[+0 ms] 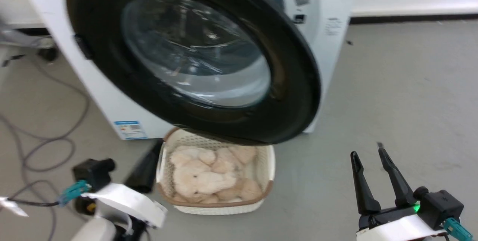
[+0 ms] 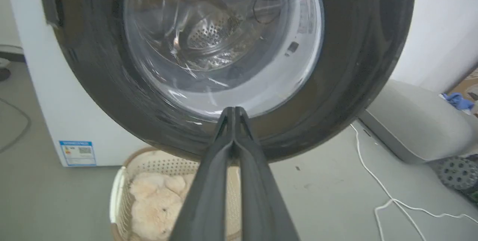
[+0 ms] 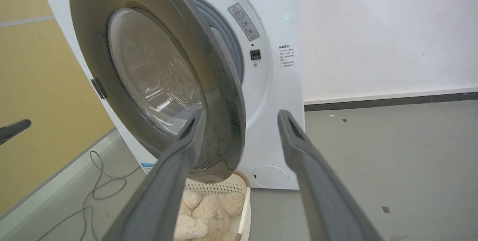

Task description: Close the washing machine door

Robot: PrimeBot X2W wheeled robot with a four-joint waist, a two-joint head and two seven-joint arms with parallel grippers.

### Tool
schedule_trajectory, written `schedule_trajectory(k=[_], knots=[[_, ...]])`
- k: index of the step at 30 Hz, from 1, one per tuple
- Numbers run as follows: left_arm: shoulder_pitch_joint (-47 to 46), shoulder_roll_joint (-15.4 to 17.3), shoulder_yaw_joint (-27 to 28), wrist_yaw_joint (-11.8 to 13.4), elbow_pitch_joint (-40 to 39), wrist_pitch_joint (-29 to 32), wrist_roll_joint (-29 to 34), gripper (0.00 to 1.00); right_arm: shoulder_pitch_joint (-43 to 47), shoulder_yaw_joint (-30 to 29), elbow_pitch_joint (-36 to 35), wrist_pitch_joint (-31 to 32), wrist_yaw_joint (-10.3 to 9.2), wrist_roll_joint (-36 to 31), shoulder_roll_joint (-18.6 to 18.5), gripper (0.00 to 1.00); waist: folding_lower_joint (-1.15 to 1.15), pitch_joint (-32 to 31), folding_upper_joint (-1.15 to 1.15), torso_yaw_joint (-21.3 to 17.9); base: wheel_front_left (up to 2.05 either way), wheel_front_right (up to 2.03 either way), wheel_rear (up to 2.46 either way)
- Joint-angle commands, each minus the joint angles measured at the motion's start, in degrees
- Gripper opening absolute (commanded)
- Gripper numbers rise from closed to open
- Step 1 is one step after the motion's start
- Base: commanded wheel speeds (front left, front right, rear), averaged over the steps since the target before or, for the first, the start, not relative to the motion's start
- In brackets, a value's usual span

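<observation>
1. Washing machine [image 1: 106,101]: white front-loader standing on a grey floor at the far side of the scene. A blue sticker [image 1: 130,130] sits low on its front, to the left.
2. Washing machine door [image 1: 194,52]: round, black rim, clear bulging glass. It is hinged on the left and stands partly open. The right edge is swung out from the machine's front, with the grey rubber ring showing in the gap behind it. Its lower rim hangs over the basket.
3. Basket [image 1: 269,166]: cream, perforated, on the floor just in front of the machine. A pale plush toy [image 1: 209,177] lies in it.
4. Left gripper [image 2: 234,111]: fingers pressed together, nothing between them. It is low and near, by the basket's left side. In the left wrist view its tips show against the door's lower rim, and contact cannot be told.
5. Right gripper [image 1: 367,152]: fingers spread apart, empty, near right over bare floor, well apart from the door.
6. Cables [image 1: 37,147]: grey loops on the floor, left.
</observation>
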Motion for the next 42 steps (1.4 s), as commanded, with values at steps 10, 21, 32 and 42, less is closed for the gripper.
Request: schedule_trajectory(k=[10,21,32,42], knots=[[10.2,-8.1,15.1,2.7,-13.1,-1.8,19.0,0.00,1.2,0.8,-0.2,-0.2,0.05,-0.2,-0.9,1.00,0.00,-3.4,0.00,6.5,0.00,0.00,0.00],[18.8,-14.9,17.0,-0.9,-11.9,-1.8,32.1,1.00,2.4,1.2,1.5,-0.2,0.05,0.0,-1.0,1.00,0.00,-4.2,0.00,7.3,0.00,0.00,0.00],[18.4,-18.2,20.0,-2.8,-10.7,-1.8,37.4,1.00,2.4,2.0,2.5,-0.2,0.05,0.2,-1.6,0.00,0.00,-3.6,0.00,7.8,0.00,0.00,0.00],[15.5,-20.1,21.1,-3.6,-11.2,-1.8,39.5,1.00,-4.9,9.0,1.9,0.9,0.05,0.5,-9.7,0.00,0.00,1.4,0.00,10.1,0.00,0.00,0.00]])
